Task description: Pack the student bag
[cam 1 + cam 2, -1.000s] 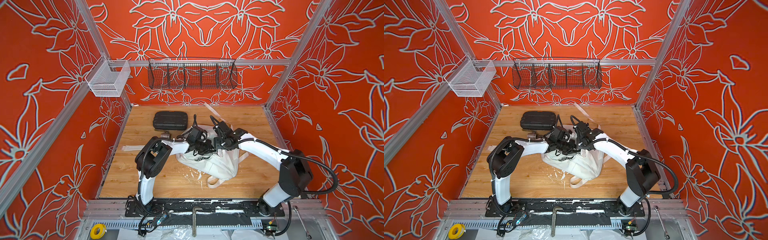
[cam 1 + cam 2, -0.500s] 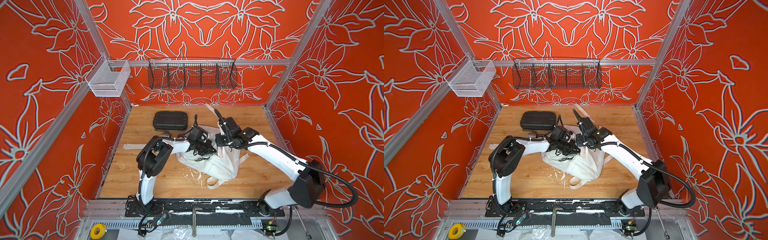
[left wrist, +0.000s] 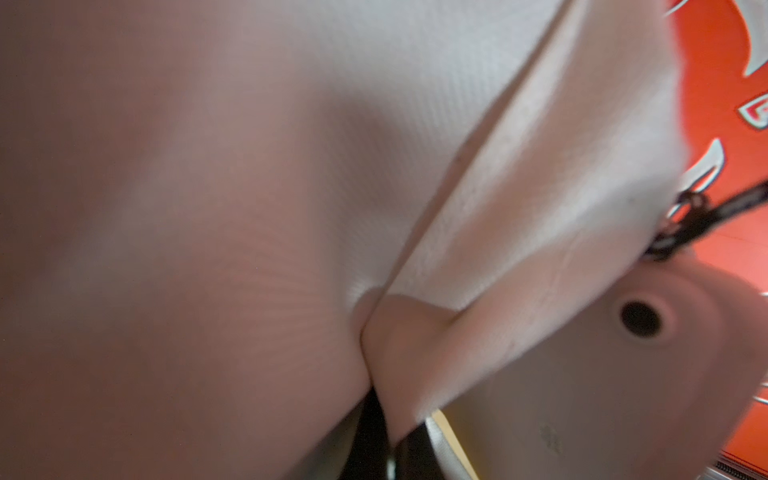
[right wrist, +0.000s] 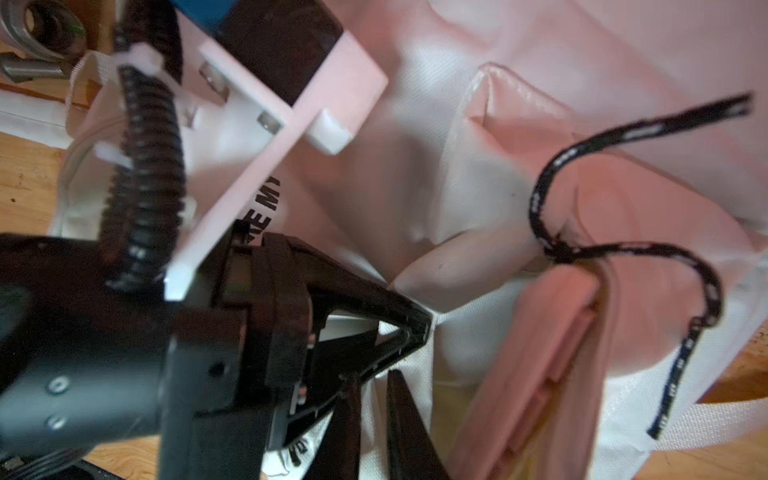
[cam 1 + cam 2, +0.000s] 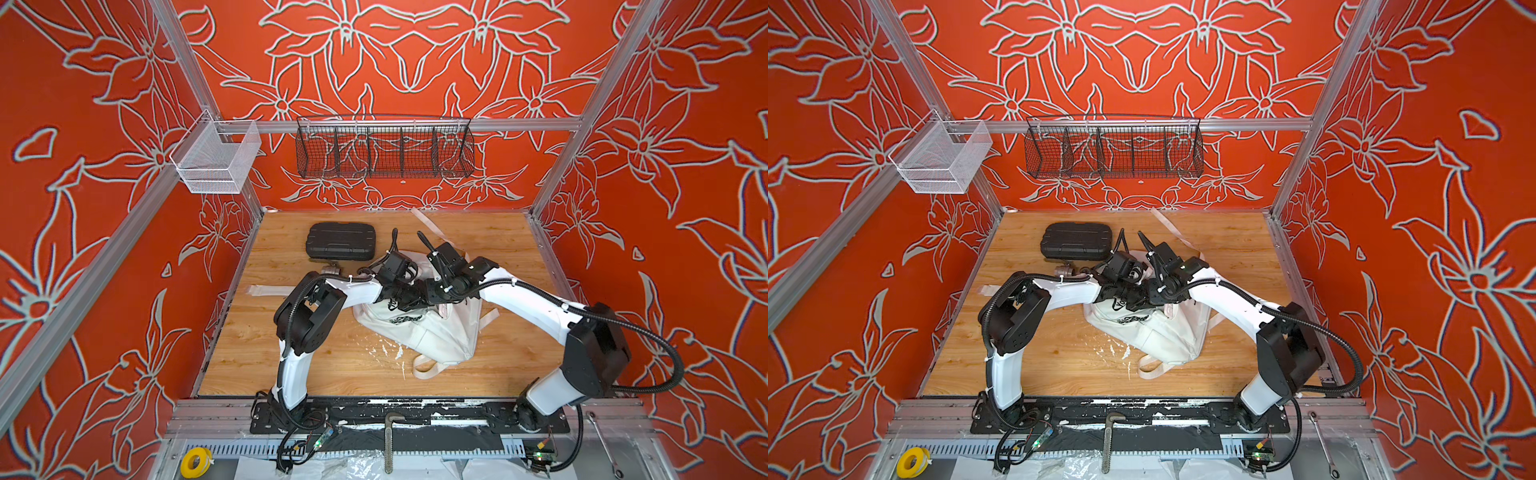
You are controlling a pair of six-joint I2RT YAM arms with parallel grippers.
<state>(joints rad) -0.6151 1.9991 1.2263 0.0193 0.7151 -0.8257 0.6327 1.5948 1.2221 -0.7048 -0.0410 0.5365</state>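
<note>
The student bag [image 5: 436, 336] [image 5: 1163, 332], a white backpack with black print, lies crumpled in the middle of the wooden table. Both grippers meet at its upper end. My left gripper [image 5: 409, 299] [image 4: 428, 324] is shut on a fold of the bag's fabric, which fills the left wrist view [image 3: 415, 124]. My right gripper [image 5: 426, 296] [image 4: 376, 419] sits right beside it, its dark fingers nearly together with white bag fabric between them. A black cord zipper pull [image 4: 552, 249] [image 3: 685, 224] hangs loose near the opening.
A black hard case [image 5: 340, 241] [image 5: 1076, 241] lies behind the bag at back left, with a small metal part [image 5: 330, 270] next to it. White straps [image 5: 266, 289] trail over the table. A black wire basket [image 5: 384, 147] and a white mesh basket [image 5: 216, 158] hang on the walls.
My right gripper's jaws went from wide open to nearly together on the bag fabric. The right arm stretched out and drew back in. The left arm held still.
</note>
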